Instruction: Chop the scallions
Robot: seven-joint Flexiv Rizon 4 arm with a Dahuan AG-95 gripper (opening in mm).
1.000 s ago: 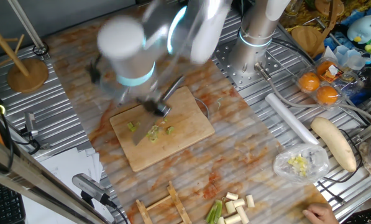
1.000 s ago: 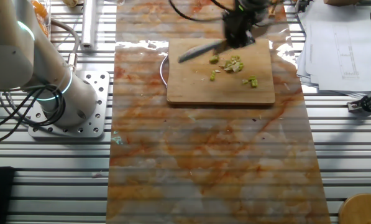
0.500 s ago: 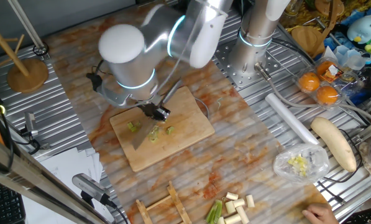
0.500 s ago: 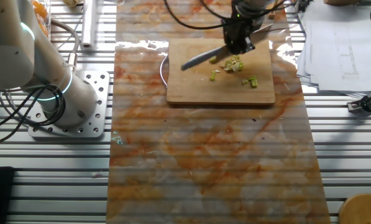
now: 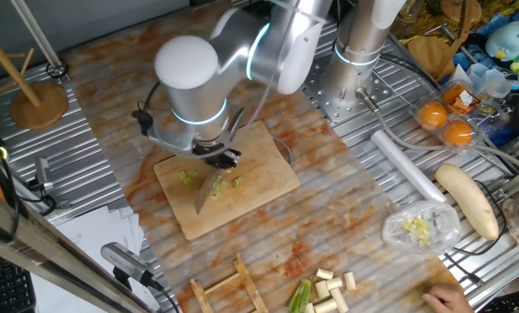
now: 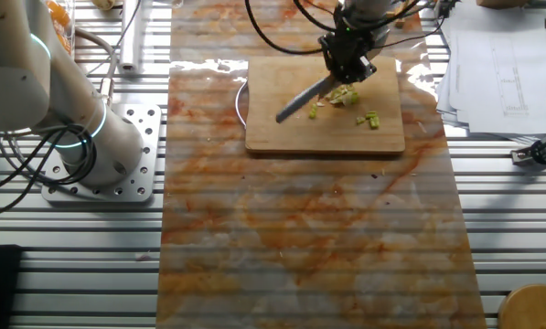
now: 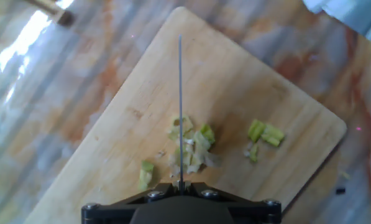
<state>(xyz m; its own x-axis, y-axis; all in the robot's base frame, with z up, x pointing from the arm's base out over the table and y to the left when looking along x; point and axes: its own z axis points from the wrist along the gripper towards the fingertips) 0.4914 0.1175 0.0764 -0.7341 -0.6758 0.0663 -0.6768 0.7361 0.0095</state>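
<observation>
A knife is gripped by the tool above scallions on the board; cuts should be kept vertical, through the pile.

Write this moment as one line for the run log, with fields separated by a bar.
phase: chopping | gripper: shut on knife | blade: over scallions | where: cutting board | loose bits: beside pile
</observation>
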